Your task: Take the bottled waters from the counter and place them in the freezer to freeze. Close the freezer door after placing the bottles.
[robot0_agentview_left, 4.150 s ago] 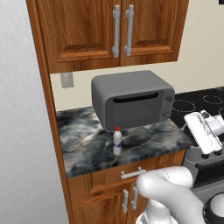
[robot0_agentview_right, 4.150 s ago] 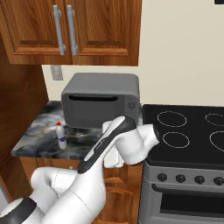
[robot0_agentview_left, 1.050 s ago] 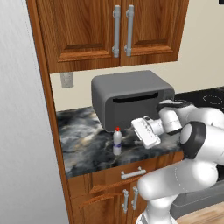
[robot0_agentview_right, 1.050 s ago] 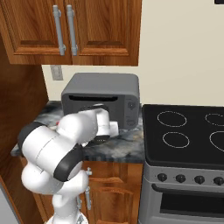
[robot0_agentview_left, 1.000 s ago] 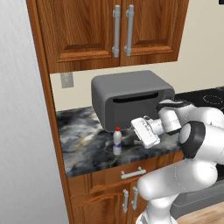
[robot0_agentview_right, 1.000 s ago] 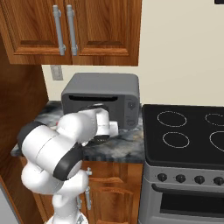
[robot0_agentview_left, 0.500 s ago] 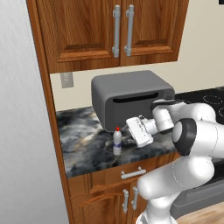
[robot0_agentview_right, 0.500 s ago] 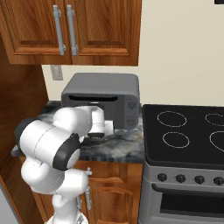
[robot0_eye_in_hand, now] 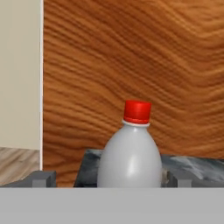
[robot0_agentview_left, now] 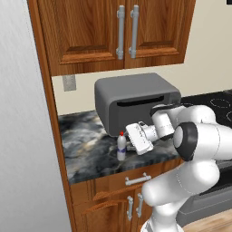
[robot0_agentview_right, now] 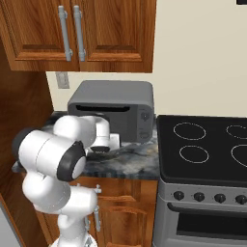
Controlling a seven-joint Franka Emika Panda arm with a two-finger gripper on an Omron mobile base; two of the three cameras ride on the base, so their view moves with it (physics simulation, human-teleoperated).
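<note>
One of the bottled waters [robot0_agentview_left: 121,147], white with a red cap, stands upright on the dark marbled counter [robot0_agentview_left: 86,152] in front of the grey microwave. My gripper [robot0_agentview_left: 129,146] is level with it, just to its right in the left base view, pointing at it. In the hand view the bottle [robot0_eye_in_hand: 129,157] stands close and centred, and my gripper [robot0_eye_in_hand: 111,179] is open, with one fingertip [robot0_eye_in_hand: 43,178] on each side of the bottle and not touching it. In the right base view my arm hides the bottle. The freezer's compartment and door are out of view.
A grey microwave [robot0_agentview_left: 136,102] sits on the counter right behind my hand. Brown wall cabinets [robot0_agentview_left: 118,31] hang above it. A black stove [robot0_agentview_right: 202,144] is to the right. A tall silver-grey panel [robot0_agentview_left: 22,136] and a wooden side wall [robot0_eye_in_hand: 131,52] bound the counter's left end.
My arm has swung left along the front of the microwave and brought the hand right up to the red-capped bottle. The bottle has not moved. The jaws have stayed open.
</note>
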